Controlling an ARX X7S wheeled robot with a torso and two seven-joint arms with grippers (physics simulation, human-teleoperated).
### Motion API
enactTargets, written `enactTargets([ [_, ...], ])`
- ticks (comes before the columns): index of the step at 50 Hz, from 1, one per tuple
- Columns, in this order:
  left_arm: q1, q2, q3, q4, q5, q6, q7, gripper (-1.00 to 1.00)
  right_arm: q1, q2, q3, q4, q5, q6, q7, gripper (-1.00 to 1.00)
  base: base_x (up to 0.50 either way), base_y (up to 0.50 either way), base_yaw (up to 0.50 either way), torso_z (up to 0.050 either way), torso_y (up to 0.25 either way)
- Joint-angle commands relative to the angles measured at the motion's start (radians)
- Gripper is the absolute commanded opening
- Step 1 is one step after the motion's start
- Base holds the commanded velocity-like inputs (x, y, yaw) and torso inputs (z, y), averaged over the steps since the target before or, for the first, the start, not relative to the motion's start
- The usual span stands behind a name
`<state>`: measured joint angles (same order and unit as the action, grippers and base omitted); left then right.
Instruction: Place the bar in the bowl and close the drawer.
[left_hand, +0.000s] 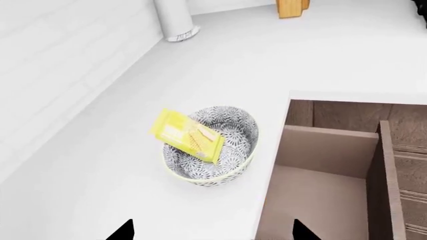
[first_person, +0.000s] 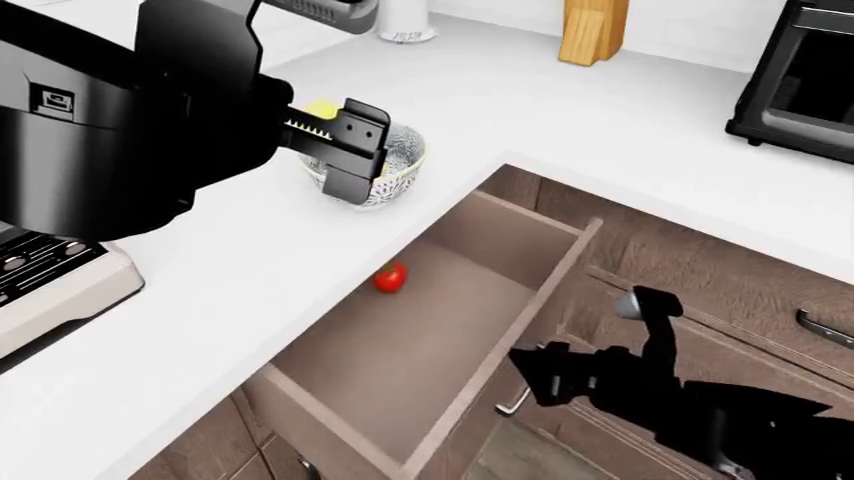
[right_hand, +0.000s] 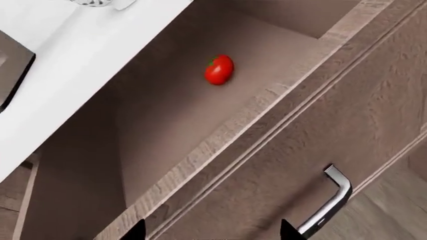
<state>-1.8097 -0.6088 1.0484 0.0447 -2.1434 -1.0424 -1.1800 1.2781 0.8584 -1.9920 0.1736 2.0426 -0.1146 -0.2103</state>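
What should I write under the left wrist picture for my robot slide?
The yellow bar leans tilted in the speckled bowl on the white counter, beside the open drawer.

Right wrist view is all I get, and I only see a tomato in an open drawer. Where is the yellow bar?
Observer: The bar is leaning in the bowl on the counter, with one end sticking out over the rim.
Operator: Is a hand holding it?
Observer: No. The left hand is open above the bowl, and its fingertips are clear of the bar.
Operator: Is anything else up on that counter?
Observer: A wooden block stands farther back, near the wall.
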Motion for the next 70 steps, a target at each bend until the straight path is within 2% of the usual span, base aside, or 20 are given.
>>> enactTargets([
  [1,0.007,-0.005,0.004,0.000,0.009,0.004,0.010,1.00,-0.008,-0.118,0.037,0.076,0.016,0.008,-0.052,1.00,0.00,0.00,0.00,0.000,0.000],
  [23,0.016,-0.007,0.012,-0.002,0.020,0.012,0.024,1.00,-0.047,-0.257,0.060,0.329,0.108,0.057,-0.043,1.00,0.00,0.00,0.00,0.000,0.000],
  [70,0.015,0.006,0.032,0.001,0.024,0.025,0.028,1.00,-0.018,-0.461,0.089,0.533,0.141,0.175,-0.121,1.00,0.00,0.00,0.00,0.000,0.000],
])
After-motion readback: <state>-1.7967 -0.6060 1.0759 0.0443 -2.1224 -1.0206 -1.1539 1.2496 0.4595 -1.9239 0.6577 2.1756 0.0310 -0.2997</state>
